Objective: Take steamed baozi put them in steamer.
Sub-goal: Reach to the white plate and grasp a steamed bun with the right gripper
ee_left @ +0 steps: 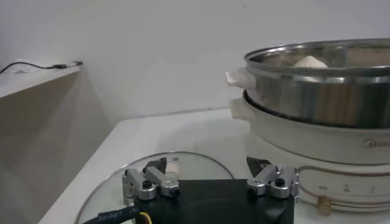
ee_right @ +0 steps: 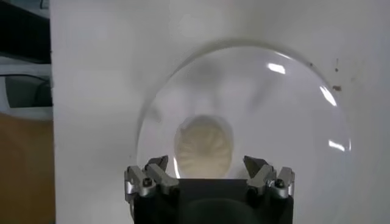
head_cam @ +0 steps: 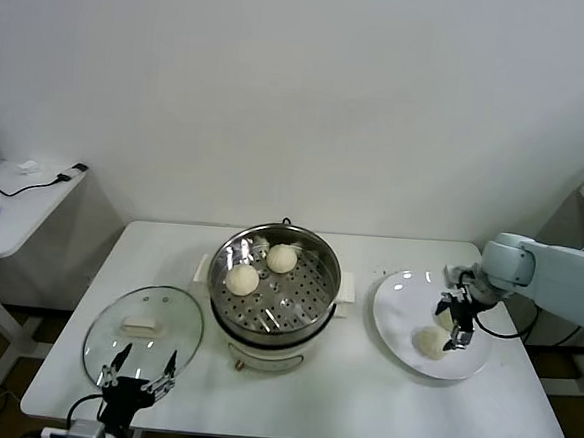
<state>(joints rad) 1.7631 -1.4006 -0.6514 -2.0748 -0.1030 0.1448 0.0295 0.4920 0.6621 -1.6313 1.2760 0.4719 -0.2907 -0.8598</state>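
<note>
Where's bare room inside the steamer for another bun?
The near and right parts of the shiny steel steamer's perforated tray are bare. Its far-left is crowded: two cream-white round buns sit there, close together.

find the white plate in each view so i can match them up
Head view: the white plate lies on the table's right side, right of the steamer, under the open right claw.
Left wrist view: not in it; only the steamer and glass lid show.
Right wrist view: the plate fills most of the picture.
Shared landmark: the baozi on the plate, just ahead of the right claw in its wrist view.
</note>
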